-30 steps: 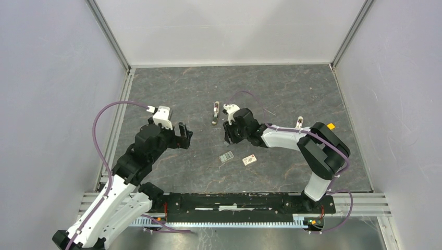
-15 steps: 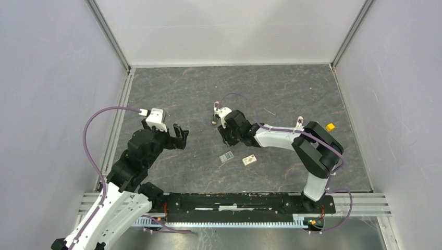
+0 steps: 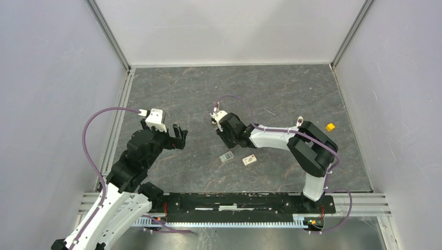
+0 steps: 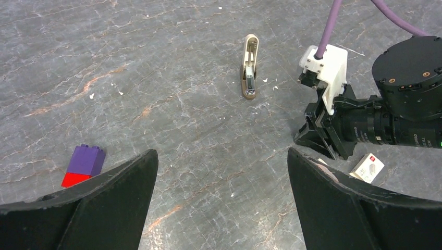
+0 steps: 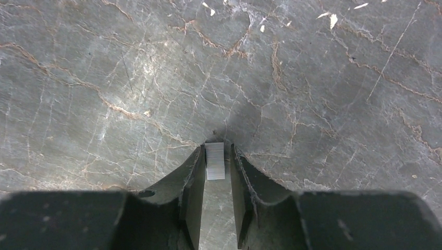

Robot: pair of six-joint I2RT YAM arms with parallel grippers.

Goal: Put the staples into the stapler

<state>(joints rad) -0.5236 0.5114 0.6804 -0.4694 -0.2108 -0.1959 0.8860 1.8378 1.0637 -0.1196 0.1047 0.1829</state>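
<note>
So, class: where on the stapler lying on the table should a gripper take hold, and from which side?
Likely from above, closing across the narrow width of the stapler near mid-length. It lies flat, long and slim, so its two long sides offer the closest opposing faces; end to end it looks too long to span.

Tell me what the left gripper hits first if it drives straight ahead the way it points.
Probably the bare table, since the left gripper angles downward. The first object on that line is the stapler, slightly right of centre; depth is unclear.
</note>
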